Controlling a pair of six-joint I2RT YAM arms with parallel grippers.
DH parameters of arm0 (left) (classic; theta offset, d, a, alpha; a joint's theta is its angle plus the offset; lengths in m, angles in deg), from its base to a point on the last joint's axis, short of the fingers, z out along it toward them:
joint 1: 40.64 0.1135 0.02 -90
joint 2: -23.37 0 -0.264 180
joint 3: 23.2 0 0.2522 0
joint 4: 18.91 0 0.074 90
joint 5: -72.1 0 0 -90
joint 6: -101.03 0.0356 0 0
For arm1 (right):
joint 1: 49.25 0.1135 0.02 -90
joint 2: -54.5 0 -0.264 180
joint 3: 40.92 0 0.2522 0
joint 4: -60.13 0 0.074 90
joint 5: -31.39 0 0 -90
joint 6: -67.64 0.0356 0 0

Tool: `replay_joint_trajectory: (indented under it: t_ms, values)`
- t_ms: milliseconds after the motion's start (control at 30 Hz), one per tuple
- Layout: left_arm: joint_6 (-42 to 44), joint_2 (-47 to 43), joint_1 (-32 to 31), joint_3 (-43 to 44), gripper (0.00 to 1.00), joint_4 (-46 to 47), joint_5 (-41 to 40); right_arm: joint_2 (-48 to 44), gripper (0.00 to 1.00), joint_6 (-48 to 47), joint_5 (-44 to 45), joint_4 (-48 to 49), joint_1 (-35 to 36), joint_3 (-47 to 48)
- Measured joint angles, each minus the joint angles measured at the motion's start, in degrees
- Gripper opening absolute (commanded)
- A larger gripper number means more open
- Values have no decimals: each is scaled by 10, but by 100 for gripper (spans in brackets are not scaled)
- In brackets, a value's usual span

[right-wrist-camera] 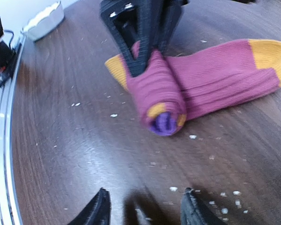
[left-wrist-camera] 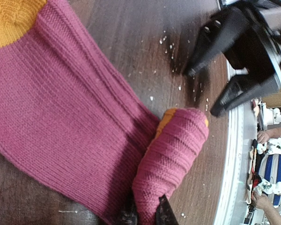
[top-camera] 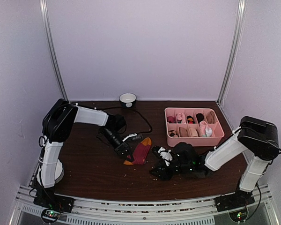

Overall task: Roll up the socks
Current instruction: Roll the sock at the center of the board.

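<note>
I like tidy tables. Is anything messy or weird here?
Yes. Little white specks are sprinkled over the dark table around the red sock, like crumbs or lint; which, I cannot tell. The sock is only half rolled.

Light: we see soft, even light from above; walls (top-camera: pixel 140 47) pale lilac, table (top-camera: pixel 93 164) dark.
Shadows: we find faint, soft ones beside the red sock (right-wrist-camera: pixel 210 79).
Glare: we catch a dull sheen on the wood in the right wrist view.
Blur: we see the right gripper (right-wrist-camera: pixel 145 201) smeared at the near edge.
Distortion: wrist views bow the table's edge.
</note>
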Motion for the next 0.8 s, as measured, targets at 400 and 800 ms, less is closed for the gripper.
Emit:
replay_joint_trajectory:
  t_ms: [400, 800]
  values:
    - [-5, 42, -9, 83, 7, -110, -26, -26, 56, -248, 216, -233, 112, 135]
    - [-8, 57, -23, 90, 9, -159, -16, 70, 49, -385, 246, -271, 116, 260]
